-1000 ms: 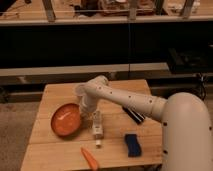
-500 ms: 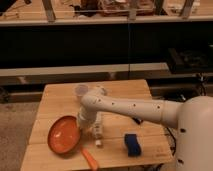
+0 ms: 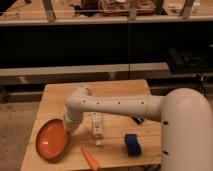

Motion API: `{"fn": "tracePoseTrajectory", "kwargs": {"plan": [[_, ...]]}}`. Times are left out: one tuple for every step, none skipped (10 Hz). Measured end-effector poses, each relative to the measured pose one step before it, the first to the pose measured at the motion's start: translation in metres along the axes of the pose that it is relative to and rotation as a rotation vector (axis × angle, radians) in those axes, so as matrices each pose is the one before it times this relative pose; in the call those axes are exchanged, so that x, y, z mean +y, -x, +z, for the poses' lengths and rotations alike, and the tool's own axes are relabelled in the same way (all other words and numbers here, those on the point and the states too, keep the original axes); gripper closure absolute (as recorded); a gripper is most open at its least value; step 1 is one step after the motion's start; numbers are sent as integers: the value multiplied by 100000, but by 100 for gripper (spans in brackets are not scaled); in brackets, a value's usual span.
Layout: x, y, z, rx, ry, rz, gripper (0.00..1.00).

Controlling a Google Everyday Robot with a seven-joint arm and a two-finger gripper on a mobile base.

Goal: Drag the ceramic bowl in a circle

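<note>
the ceramic bowl (image 3: 51,140) is held by my claw over the near left corner of the table (image 3: 112,90), close to the left edge and tilted so its orange inside faces the camera. my claw (image 3: 67,126) is down at the bowl's right rim, at the end of my white arm (image 3: 115,106), which reaches in from the right across the middle of the table. the claw is gripping the rim.

just to the right of the bowl, near the front edge, lies a small orange carrot-shaped piece (image 3: 90,158), close to the bowl's rim but apart from it. further right stands a white bottle-like object (image 3: 97,127), upright, just beside my wrist and under my arm. right again is a dark blue block (image 3: 132,144), well apart from the bowl. a dark item (image 3: 138,119) peeks out from under my arm near my body.
</note>
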Motion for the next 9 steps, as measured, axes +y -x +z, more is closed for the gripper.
{"fn": "tracePoseTrajectory", "kwargs": {"plan": [[-653,-1525,292,-44,-267,-1968,88],[22,-1323,146,-95,-505,-663,88],[597,-2075,212,-400,-1146,-7,88],[926,-1821,272,-382,-1342,1267,88],[885,-1336,137,-254,-881,1686,88],[1194,-1584,34,-201,-868,2665,88],[1375,-1055,17,-717,-43,3427,88],[1016,-552,1,-667,562,2659,88],[378,-78,-56,-119,547,543,88]]}}
